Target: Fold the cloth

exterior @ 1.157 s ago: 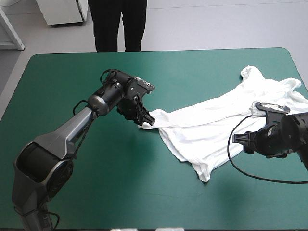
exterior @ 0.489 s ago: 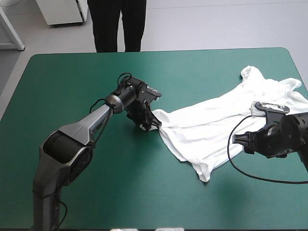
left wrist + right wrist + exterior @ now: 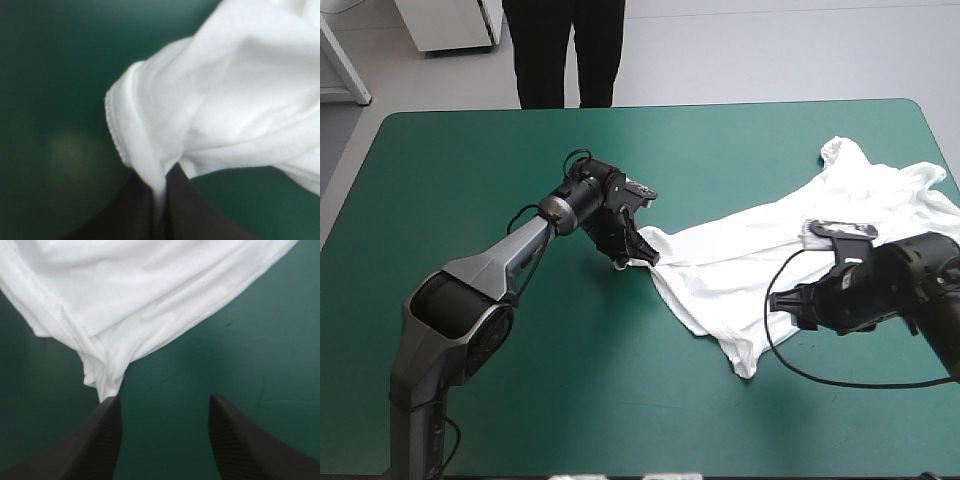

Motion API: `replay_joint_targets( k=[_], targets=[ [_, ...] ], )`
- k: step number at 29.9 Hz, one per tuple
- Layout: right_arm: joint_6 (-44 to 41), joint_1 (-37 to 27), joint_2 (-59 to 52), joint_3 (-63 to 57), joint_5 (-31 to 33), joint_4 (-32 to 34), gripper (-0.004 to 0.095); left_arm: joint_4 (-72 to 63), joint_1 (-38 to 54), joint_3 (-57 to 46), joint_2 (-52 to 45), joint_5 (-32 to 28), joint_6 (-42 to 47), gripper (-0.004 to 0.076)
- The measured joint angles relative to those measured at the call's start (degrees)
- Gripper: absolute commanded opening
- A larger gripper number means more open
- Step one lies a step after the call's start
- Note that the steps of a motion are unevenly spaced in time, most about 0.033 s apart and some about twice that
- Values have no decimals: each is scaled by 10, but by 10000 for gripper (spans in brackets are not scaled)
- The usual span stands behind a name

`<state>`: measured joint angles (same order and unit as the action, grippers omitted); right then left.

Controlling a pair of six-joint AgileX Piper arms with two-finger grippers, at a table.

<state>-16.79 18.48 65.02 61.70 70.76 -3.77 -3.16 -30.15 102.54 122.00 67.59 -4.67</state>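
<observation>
The white T-shirt (image 3: 790, 245) lies crumpled across the right half of the teal-green table, stretching from the far right toward the centre. My left gripper (image 3: 632, 256) is at its leftmost corner; in the left wrist view the black fingers (image 3: 190, 210) meet in an arch with a pinch of the T-shirt's hem (image 3: 150, 175) between them. My right gripper (image 3: 798, 307) hovers at the shirt's near side, to the right of its lowest point. In the right wrist view its fingers (image 3: 100, 435) stand apart, the T-shirt's corner (image 3: 102, 385) just ahead of one tip, bare cover between them.
The teal-green cover (image 3: 470, 180) is bare on the left half and along the near edge. A black cable loops above the table from the right arm.
My left gripper has come down onto the shirt's corner and shut on the hem. The right arm has slid left toward the shirt's near corner, its fingers still apart.
</observation>
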Motion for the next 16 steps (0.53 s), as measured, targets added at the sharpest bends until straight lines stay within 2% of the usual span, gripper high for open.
replay_joint_targets(
  k=[4,8,10,16],
  targets=[
    [-49,108,38,-3,-18,38,500,-1,0,0,1,4,-2,-10],
    [-77,184,88,-4,-27,75,611,-1,0,1,1,4,-2,-10],
    [-85,207,116,-4,-34,81,641,-1,0,1,1,4,-2,-10],
    [-102,222,181,-4,-69,82,631,-1,0,1,1,5,-2,-10]
  ],
)
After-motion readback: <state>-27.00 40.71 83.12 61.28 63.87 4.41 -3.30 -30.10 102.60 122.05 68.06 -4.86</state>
